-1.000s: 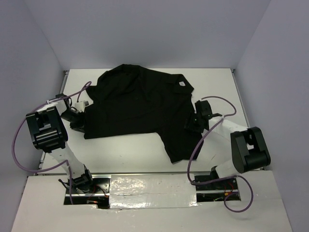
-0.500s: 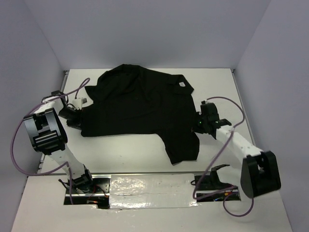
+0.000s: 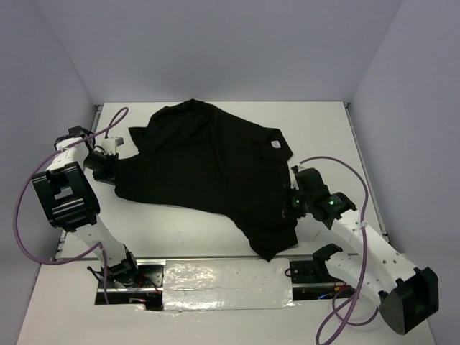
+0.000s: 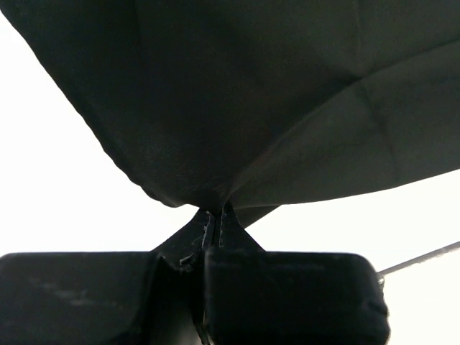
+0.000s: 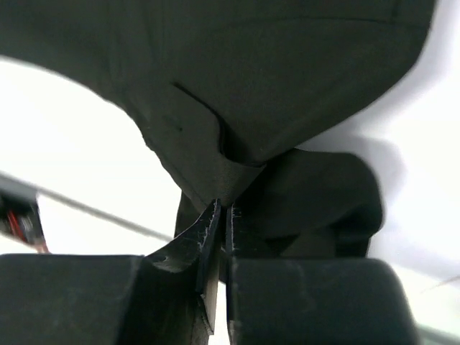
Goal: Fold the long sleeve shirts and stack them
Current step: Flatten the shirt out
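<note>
The black long sleeve shirt [image 3: 208, 162] lies spread across the middle of the white table, its small white neck label [image 3: 274, 143] at the right. My left gripper [image 3: 113, 167] is shut on the shirt's left edge; in the left wrist view the fabric [image 4: 237, 93] runs up from the pinched fingertips [image 4: 214, 214]. My right gripper [image 3: 293, 205] is shut on the shirt's right lower edge; in the right wrist view the cloth [image 5: 237, 86] is bunched between the closed fingertips [image 5: 223, 212]. The shirt is stretched between the two grippers.
The white table [image 3: 323, 122] is walled by grey panels at the back and sides. Purple cables [image 3: 29, 215] loop beside both arms. A foil-covered strip [image 3: 226, 280] runs along the near edge between the arm bases.
The right arm has swung toward the near right, dragging the shirt's right edge forward. The left gripper has moved back and left with its edge. The shirt is pulled wider and turned.
</note>
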You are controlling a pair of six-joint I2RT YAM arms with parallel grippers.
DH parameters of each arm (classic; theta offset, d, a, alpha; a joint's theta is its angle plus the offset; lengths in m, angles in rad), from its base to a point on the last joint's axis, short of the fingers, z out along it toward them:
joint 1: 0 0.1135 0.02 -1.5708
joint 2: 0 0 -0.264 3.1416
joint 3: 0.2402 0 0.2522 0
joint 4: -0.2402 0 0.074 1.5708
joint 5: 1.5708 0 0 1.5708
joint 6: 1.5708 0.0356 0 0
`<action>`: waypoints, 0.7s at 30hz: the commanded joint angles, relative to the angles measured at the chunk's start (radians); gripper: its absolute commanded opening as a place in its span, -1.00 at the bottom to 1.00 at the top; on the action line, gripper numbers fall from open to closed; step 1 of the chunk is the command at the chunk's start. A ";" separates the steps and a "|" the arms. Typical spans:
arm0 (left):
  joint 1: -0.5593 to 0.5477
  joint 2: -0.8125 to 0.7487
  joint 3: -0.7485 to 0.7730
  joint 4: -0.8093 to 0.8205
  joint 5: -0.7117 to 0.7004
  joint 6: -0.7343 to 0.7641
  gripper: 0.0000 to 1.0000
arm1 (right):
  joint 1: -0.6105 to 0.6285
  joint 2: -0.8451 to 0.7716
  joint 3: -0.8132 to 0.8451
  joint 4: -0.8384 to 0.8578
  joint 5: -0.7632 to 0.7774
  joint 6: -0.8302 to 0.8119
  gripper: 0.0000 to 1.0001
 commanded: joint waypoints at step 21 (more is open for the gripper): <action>0.030 -0.073 -0.063 -0.087 -0.096 0.130 -1.00 | -0.363 0.638 0.523 0.129 -0.073 -0.114 0.23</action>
